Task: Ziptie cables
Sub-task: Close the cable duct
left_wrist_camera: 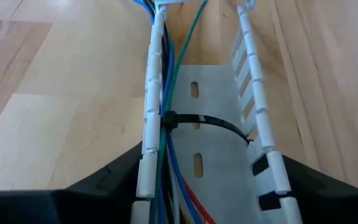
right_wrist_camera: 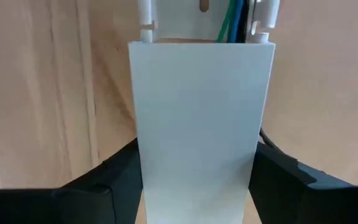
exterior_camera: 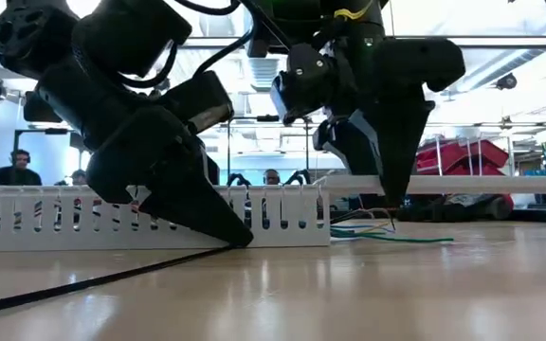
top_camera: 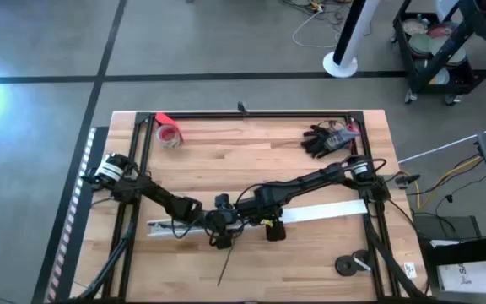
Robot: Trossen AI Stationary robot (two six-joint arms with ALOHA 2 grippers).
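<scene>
A white slotted duct (left_wrist_camera: 197, 143) lies on the table (top_camera: 251, 169), its floor down. Blue, green, red and dark cables (left_wrist_camera: 166, 62) run along it. A black ziptie (left_wrist_camera: 197, 121) circles them and one duct wall. The cables leave the duct's end and lie on the wood (exterior_camera: 387, 234). My left gripper (left_wrist_camera: 207, 180) (top_camera: 219, 232) straddles the duct. My right gripper (right_wrist_camera: 197, 168) (top_camera: 270, 226) is shut on a long flat white strip (top_camera: 327, 211), whose end stands beside the duct's end (right_wrist_camera: 204, 25). My left gripper has one finger (left_wrist_camera: 114, 183) against the outside of each duct wall (left_wrist_camera: 146, 168), coming from above and lying across the duct. The duct stays flat on the table. My right gripper pinches the strip's two long edges (right_wrist_camera: 138, 155) near its duct-side end. The fingers point down, across the strip. The strip (exterior_camera: 463, 184) is level and lifted clear of the table.
The black ziptie's long tail runs out toward the table's front edge. A red tape roll (top_camera: 169, 133) sits far left, a black glove (top_camera: 323, 139) far right, and dark round parts (top_camera: 353, 264) near right. A black frame rail (top_camera: 251, 114) runs along the far edge.
</scene>
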